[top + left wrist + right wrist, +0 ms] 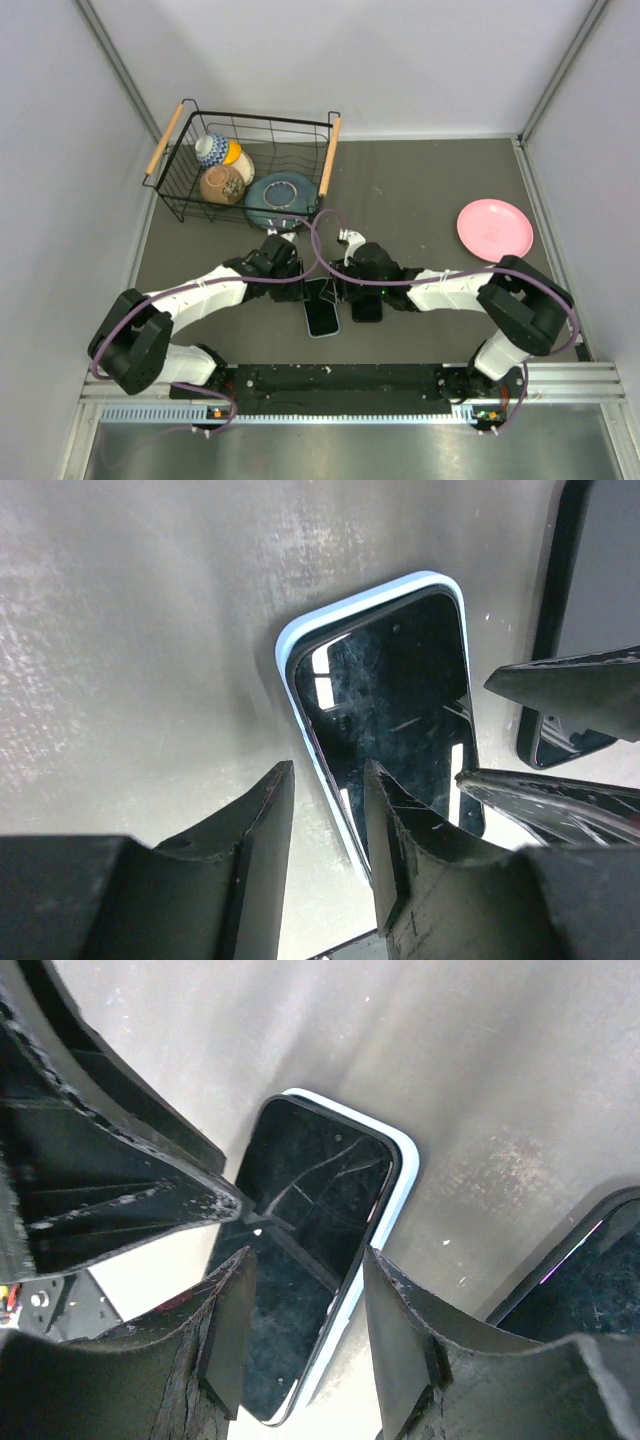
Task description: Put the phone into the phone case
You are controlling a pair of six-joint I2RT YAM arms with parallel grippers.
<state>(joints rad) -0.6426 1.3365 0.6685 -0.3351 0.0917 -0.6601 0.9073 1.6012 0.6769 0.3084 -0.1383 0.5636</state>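
A black phone [322, 312] lies screen up in a light-blue case [322, 335] on the table in front of the arms. In the left wrist view my left gripper [328, 770] is open, its fingers astride the left rim of the case [285, 650], one over the phone [400, 710]. In the right wrist view my right gripper [308, 1260] is open, astride the phone's [300, 1190] right edge and the case rim [405, 1175]. In the top view the left gripper [312, 288] and right gripper [345, 290] meet over the phone's far end.
A second dark phone-like slab [367, 307] lies just right of the cased phone, under the right arm; it also shows in the left wrist view [600, 590]. A wire basket [262, 120] with bowls and a teal plate [280, 197] stands far left. A pink plate [495, 229] lies far right.
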